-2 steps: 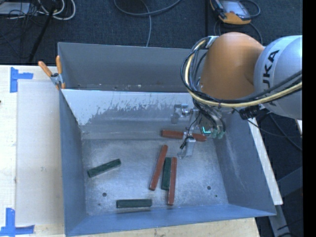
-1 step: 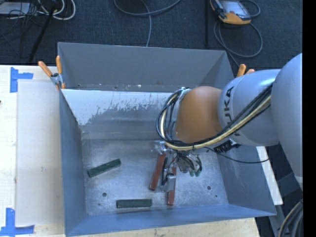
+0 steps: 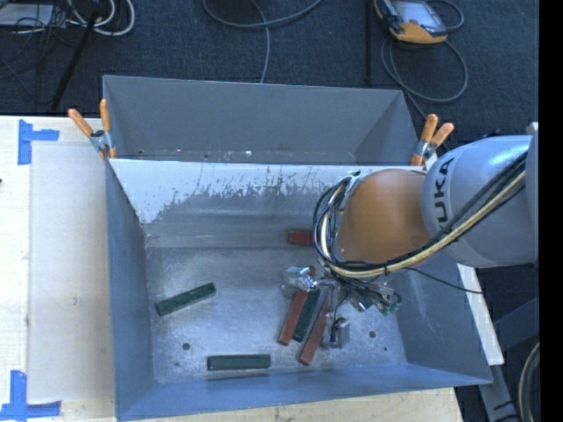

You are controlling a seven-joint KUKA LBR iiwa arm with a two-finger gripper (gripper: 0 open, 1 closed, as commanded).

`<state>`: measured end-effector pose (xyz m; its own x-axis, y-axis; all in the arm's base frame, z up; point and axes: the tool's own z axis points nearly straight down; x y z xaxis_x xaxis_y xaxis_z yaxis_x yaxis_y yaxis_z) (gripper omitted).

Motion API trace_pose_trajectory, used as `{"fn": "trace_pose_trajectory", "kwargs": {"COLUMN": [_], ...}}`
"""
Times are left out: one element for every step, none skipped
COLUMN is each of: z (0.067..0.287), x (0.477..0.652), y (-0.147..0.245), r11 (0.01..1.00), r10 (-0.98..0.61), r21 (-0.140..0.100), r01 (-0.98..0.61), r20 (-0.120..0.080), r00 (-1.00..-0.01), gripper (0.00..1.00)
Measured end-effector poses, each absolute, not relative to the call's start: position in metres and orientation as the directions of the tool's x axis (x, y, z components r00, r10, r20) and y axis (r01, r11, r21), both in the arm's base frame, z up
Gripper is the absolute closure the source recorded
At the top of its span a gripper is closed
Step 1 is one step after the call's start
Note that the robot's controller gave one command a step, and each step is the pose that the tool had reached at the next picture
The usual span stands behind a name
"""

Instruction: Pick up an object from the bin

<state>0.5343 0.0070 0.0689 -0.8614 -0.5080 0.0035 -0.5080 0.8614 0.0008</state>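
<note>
My gripper [image 3: 332, 316] is low in the bin's right half, right over a small cluster of bars. In that cluster a reddish-brown bar [image 3: 291, 317] lies to the gripper's left, with a dark green bar [image 3: 306, 319] against it. A second reddish-brown bar [image 3: 311, 345] pokes out toward the front wall. All three lie roughly parallel, tilted a little from upright in the view. The gripper's body hides their upper ends.
A dark green bar [image 3: 185, 299] lies alone at the left of the floor. Another green bar [image 3: 238, 362] rests near the front wall. A small reddish block [image 3: 298, 236] sits by the back wall, partly behind the arm's orange cover.
</note>
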Motion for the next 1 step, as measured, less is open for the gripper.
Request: {"fn": "trace_pose_trajectory", "kwargs": {"z": [0.0691], "x": [0.5345], "y": [0.0081], "r11": [0.863], "r10": [-0.506], "r21": [0.002], "r01": [-0.506], "r20": [0.002], "r00": [-0.863], "gripper": [1.00]}}
